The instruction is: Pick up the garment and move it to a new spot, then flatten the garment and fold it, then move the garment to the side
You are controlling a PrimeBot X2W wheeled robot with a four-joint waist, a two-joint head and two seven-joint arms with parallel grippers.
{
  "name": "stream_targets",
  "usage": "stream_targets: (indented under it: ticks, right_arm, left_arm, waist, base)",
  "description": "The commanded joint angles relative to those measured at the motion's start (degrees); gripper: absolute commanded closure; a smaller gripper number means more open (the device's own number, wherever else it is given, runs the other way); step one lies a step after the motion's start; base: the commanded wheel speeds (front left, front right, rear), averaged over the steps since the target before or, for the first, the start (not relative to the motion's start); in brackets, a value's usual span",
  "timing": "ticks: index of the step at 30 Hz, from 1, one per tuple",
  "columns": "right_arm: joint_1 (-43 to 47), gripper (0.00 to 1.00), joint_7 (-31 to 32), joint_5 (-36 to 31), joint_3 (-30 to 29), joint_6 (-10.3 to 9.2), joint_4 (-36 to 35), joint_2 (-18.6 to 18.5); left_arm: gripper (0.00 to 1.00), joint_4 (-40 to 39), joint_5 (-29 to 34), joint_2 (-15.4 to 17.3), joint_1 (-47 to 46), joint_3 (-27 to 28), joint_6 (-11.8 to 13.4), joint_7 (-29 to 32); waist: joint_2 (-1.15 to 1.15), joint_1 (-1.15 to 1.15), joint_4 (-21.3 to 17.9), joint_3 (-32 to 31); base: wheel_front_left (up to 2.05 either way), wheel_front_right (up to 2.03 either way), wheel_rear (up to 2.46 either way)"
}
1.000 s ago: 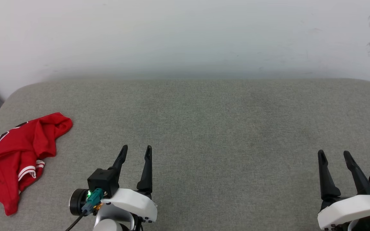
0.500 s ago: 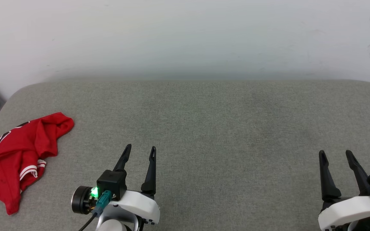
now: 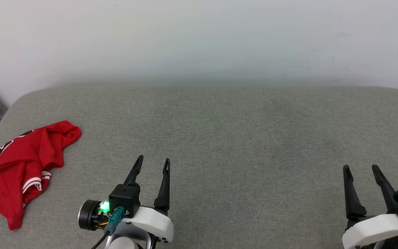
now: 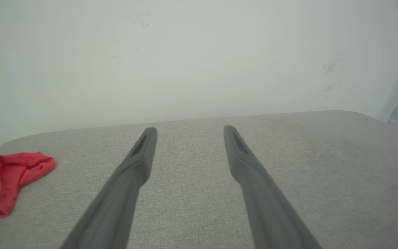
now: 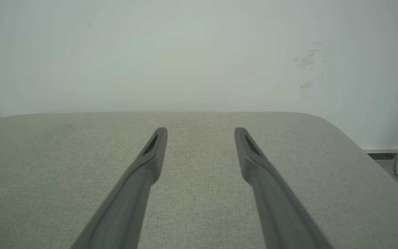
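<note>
Jersey (image 3: 22,166), crumpled, lies at nine o'clock from left gripper (image 3: 153,159), long axis one to seven o'clock. Left gripper nearer than right gripper (image 3: 360,167); both gape empty.

The left gripper (image 3: 153,159) is being held low at the lower left of the head view, its two long dark fingers (image 3: 163,183) being pointed forward and kept spread, with nothing between them. The right gripper (image 3: 360,167) is being held likewise at the lower right, jaws parted and empty. Each is being carried on a white wrist housing (image 3: 150,221), and the two arms are being kept well apart.
</note>
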Motion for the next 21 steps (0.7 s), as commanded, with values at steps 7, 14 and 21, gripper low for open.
stream_targets:
  ticks: [7, 14, 21]
  right_arm:
    - [-0.05, 0.00, -0.41, 0.38, -0.09, -0.02, 0.53, 0.02]
    - [0.23, 0.00, -0.39, 0.36, 0.48, -0.02, -0.29, 0.03]
    - [-0.22, 0.00, -0.02, 0.78, 2.09, -0.02, -1.02, 0.03]
  left_arm:
    - [0.00, 0.56, -0.87, 0.11, -0.62, 0.13, -0.05, -0.16]
    - [0.00, 0.89, -1.91, 0.12, -1.19, 0.56, 0.40, -0.16]
    - [0.00, 0.69, -1.96, 0.26, -0.99, 2.64, 1.11, -0.16]
  waist:
    - [0.00, 0.00, 0.55, 0.03]
    - [0.00, 0.00, 3.64, 0.14]
    - [0.00, 0.00, 10.50, 0.29]
  base:
    - [0.00, 0.00, 0.00]
    - [0.00, 0.00, 0.00]
    - [0.00, 0.00, 0.00]
